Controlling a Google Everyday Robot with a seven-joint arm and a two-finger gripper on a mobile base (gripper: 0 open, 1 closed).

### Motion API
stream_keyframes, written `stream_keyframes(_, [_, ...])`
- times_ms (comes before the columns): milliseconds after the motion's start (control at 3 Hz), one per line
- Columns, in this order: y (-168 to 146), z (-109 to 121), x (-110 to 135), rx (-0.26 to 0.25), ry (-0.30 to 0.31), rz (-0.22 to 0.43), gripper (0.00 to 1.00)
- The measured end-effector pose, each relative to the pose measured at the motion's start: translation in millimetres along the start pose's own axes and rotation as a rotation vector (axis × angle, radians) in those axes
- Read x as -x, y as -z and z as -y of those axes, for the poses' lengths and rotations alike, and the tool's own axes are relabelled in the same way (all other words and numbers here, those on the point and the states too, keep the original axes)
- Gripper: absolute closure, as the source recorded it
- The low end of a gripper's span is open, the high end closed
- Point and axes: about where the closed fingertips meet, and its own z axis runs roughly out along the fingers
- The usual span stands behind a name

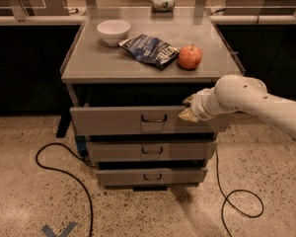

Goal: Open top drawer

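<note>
Three grey metal drawer fronts stacked under a grey metal worktop (98, 65); uppermost, widest and tallest of them, the top drawer (113, 120), with a small dark wire pull (154, 118) in its central recess. Standing slightly proud of the two narrower lower drawer fronts (128, 152), a dark gap behind its upper edge, so judged partly open with travel left.

For the step in hand: draw straight toward 6 o'clock, along the slides, slowly and evenly. Keep the force square to the front, since a hold this far off centre will probably twist the drawer and make it bind. Stay clear of the worktop lip just above. Avoid any jerk: a round red apple (190, 57) near the worktop's right edge looks free to roll, and a white ceramic bowl (113, 31) sits at the far left.

Beige-tipped tool (189, 108) on the white arm at 3 o'clock of the wire pull, near but apart from it, apparently against the drawer's upper edge toward its right end. Whether clamped or spread, cannot tell. Bulk of the drawer front stretching away toward 9 o'clock from the tool.
</note>
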Motion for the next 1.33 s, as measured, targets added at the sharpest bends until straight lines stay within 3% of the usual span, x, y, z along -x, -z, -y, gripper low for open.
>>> stream_keyframes(333, [0.0, 0.0, 0.0, 0.0, 0.0, 0.0, 0.89])
stream_keyframes(667, [-0.1, -0.1, 0.0, 0.0, 0.0, 0.0, 1.0])
stream_keyframes(1333, [1.9, -0.5, 0.9, -0.001, 0.0, -0.001, 1.0])
